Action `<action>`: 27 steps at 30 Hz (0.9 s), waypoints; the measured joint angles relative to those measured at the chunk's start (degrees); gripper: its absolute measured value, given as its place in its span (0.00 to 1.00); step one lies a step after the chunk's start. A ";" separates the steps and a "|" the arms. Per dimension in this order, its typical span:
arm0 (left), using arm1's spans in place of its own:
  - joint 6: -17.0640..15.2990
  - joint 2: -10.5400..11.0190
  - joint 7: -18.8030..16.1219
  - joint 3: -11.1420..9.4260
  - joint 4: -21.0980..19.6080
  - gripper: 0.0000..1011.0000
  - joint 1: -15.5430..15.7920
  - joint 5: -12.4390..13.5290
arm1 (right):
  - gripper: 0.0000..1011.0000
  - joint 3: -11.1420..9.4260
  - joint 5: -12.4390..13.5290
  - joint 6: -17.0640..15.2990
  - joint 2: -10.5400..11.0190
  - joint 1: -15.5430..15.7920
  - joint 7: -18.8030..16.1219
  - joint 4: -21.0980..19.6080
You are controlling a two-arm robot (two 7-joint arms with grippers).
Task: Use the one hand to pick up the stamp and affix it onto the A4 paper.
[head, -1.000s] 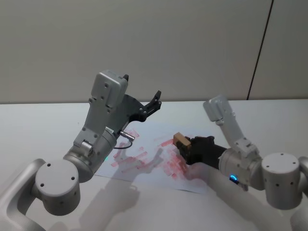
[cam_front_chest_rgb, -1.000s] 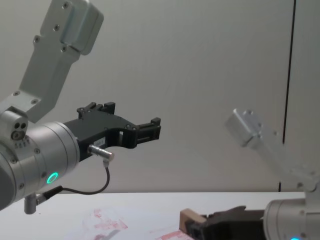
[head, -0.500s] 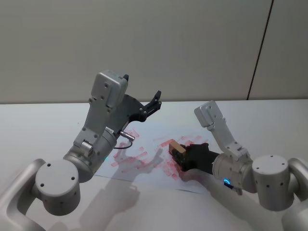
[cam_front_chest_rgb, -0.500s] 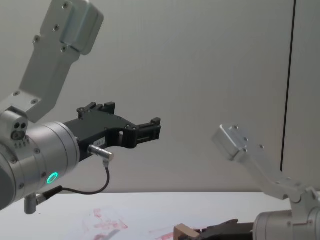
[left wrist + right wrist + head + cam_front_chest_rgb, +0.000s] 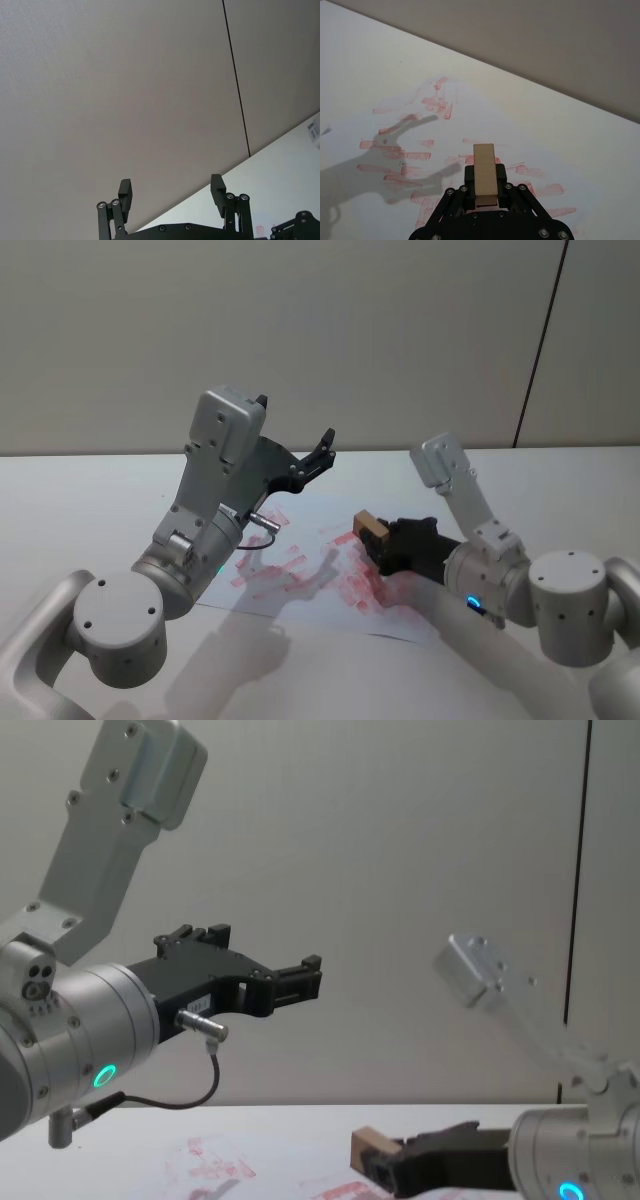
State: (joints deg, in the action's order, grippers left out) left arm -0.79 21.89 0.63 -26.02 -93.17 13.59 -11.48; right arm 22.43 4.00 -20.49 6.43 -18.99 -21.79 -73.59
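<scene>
Lifted since half a second ago, the stamp (image 5: 371, 525) now hangs clear above the paper (image 5: 290, 562), over the red smudges toward the sheet's right side; earlier it sat lower, close to the sheet. The right gripper (image 5: 388, 540) has its jaws clenched on the stamp's two long sides at the rear end, so the front end juts out free.

The wooden block looks light, stiff and hard to damage. Its smooth sides may slip if pressed down at a tilt, so that side grip, kept level, seems the right hold. The inked face is probably underneath and could smear if dragged.

Nothing here serves as a container; the paper lies flat on the table (image 5: 80, 500).

The left gripper (image 5: 170, 186) is parked high over the sheet's left part, jaws spread and holding nothing.
</scene>
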 joint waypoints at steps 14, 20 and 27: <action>0.00 0.00 0.00 0.00 0.00 0.99 0.00 0.00 | 0.21 -1.79 2.72 1.31 2.35 2.29 1.97 -6.00; 0.00 0.00 0.00 0.00 0.00 0.99 0.00 0.00 | 0.21 -2.50 4.19 0.56 3.83 4.11 2.85 -8.84; 0.00 0.00 0.00 0.00 0.00 0.99 0.00 0.00 | 0.21 -3.13 5.17 -0.03 5.18 5.84 3.80 -11.05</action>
State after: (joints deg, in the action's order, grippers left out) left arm -0.80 21.90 0.62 -26.02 -93.17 13.59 -11.48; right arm 19.30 9.18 -20.51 11.61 -13.15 -17.99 -84.64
